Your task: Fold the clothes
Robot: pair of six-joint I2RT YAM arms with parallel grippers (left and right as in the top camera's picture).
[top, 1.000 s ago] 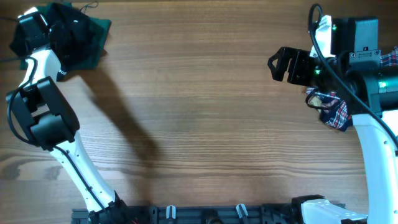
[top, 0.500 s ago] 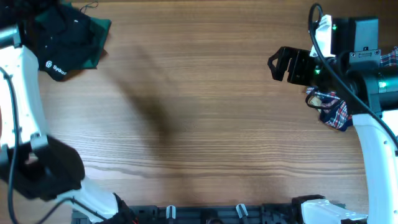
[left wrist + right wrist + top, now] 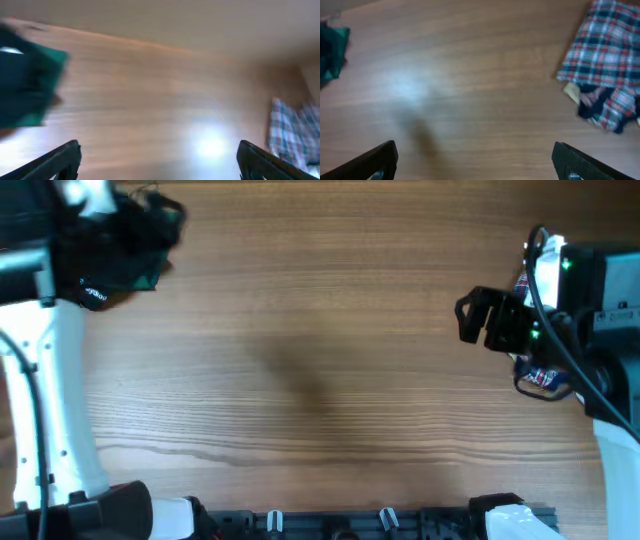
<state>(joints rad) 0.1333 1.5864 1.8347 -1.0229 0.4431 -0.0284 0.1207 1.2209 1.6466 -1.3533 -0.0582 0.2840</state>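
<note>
The clothes lie in two places. A black shirt (image 3: 95, 288) with a small white logo rests on a green garment (image 3: 150, 277) at the far left corner, partly under my left arm. In the left wrist view the green garment (image 3: 27, 92) is a blurred patch at the left. My left gripper (image 3: 160, 162) hangs open above bare wood, empty; overhead it is a dark blur (image 3: 162, 222) over the pile. The plaid shirt (image 3: 610, 60) lies crumpled at the right, mostly hidden overhead (image 3: 540, 377) by my right arm. My right gripper (image 3: 472, 320) (image 3: 477, 160) is open and empty, left of the plaid shirt.
The wooden table (image 3: 320, 360) stretches between the two piles. The left arm's white link (image 3: 60, 400) stands along the left edge. Arm bases and a black rail (image 3: 330, 525) line the front edge.
My left arm has swung up and away from the black shirt, its jaws spreading wide and leaving the pile. My right arm has shifted slightly right and toward the front, now covering more of the plaid shirt.
</note>
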